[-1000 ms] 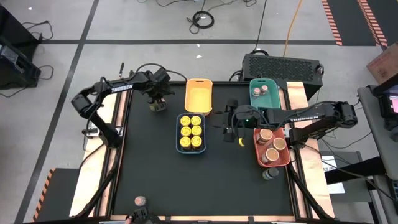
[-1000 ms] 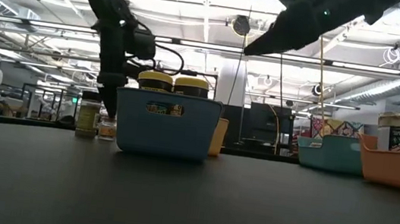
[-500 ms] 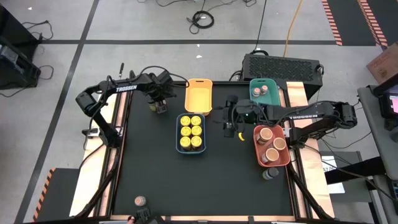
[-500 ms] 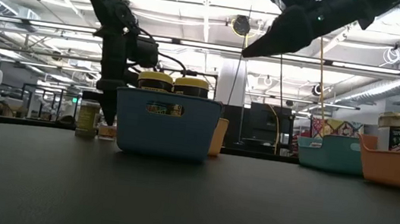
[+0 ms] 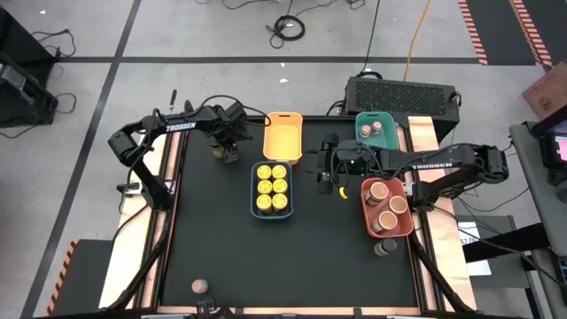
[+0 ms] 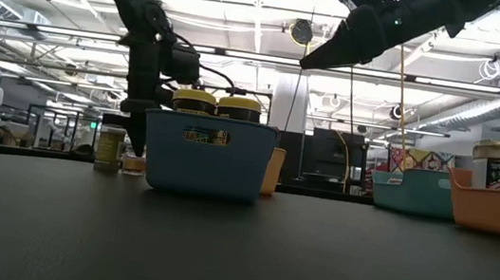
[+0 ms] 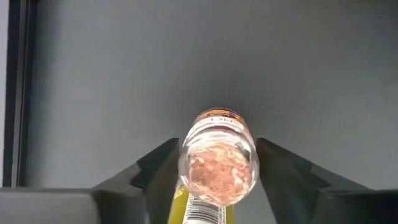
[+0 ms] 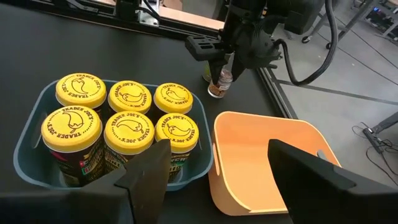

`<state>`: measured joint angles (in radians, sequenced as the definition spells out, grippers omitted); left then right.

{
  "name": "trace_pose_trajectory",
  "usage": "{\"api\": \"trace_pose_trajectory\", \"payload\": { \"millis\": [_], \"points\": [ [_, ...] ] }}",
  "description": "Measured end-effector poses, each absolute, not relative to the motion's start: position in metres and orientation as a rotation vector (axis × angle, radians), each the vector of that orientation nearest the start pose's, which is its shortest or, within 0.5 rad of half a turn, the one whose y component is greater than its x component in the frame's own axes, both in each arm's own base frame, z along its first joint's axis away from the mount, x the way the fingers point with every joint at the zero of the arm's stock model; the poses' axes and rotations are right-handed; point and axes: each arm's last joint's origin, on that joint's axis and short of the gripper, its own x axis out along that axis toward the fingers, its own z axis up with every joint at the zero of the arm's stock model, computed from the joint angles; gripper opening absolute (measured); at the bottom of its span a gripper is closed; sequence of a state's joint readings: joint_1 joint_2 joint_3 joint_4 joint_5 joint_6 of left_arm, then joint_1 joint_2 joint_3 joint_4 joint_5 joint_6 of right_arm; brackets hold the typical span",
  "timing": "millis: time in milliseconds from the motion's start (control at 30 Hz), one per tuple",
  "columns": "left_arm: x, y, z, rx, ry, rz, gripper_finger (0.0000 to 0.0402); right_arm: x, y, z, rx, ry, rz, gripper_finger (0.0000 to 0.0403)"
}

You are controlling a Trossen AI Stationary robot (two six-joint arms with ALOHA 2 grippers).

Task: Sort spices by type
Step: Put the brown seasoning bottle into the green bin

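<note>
A small clear spice jar [image 7: 217, 173] with pinkish-brown contents stands at the table's far left, and my left gripper [image 7: 217, 149] is shut on it from above. It also shows in the right wrist view [image 8: 217, 89]. A greenish jar [image 6: 109, 149] stands just beside it. My right gripper [image 8: 217, 180] hangs open above the table's middle [image 5: 326, 182], with nothing between its fingers. Below it, several yellow-lidded jars [image 8: 127, 115] fill the blue tray [image 5: 253, 190]. The yellow tray [image 5: 283, 136] holds nothing. My left gripper pinches the small jar between its two fingers, one on each of two opposite sides [image 7: 184, 169]. The fingers [image 7: 158, 171] point almost straight down. The jar stays low at the table top [image 6: 134, 160] under the fingers.
The green tray [image 5: 361, 135] at the far right holds two pinkish-lidded jars. The red tray [image 5: 365, 211] holds three peach-topped tubs. A dark jar [image 5: 384, 247] stands by the red tray's near end, and a lone pinkish-lidded jar [image 5: 199, 286] stands near the front edge.
</note>
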<state>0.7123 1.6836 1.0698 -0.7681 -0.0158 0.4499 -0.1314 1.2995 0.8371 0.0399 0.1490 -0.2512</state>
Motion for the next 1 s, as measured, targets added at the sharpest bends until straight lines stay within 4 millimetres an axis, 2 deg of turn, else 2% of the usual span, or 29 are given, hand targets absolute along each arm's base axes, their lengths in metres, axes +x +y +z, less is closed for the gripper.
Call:
{"api": "trace_pose_trajectory", "payload": {
  "millis": [133,300,467,633,1000],
  "points": [
    [0.231,0.195,0.179,-0.1,1.415,0.286,0.0174,0.28,-0.041,0.263,-0.25,0.457,-0.221,0.0263],
    [0.237,0.183,0.183,-0.122,1.458,0.268,0.0173,0.28,-0.041,0.263,-0.251,0.458,-0.221,0.0263],
    [0.25,0.164,0.196,-0.142,1.492,0.245,0.0181,0.28,-0.041,0.263,-0.253,0.459,-0.22,0.0263],
    [0.263,0.131,0.208,-0.081,1.48,0.183,0.0182,0.28,-0.041,0.262,-0.253,0.461,-0.22,0.0263],
    [0.268,0.05,0.245,-0.076,1.363,0.156,0.0183,0.281,-0.039,0.262,-0.198,0.45,-0.171,0.0263]
  ]
}}
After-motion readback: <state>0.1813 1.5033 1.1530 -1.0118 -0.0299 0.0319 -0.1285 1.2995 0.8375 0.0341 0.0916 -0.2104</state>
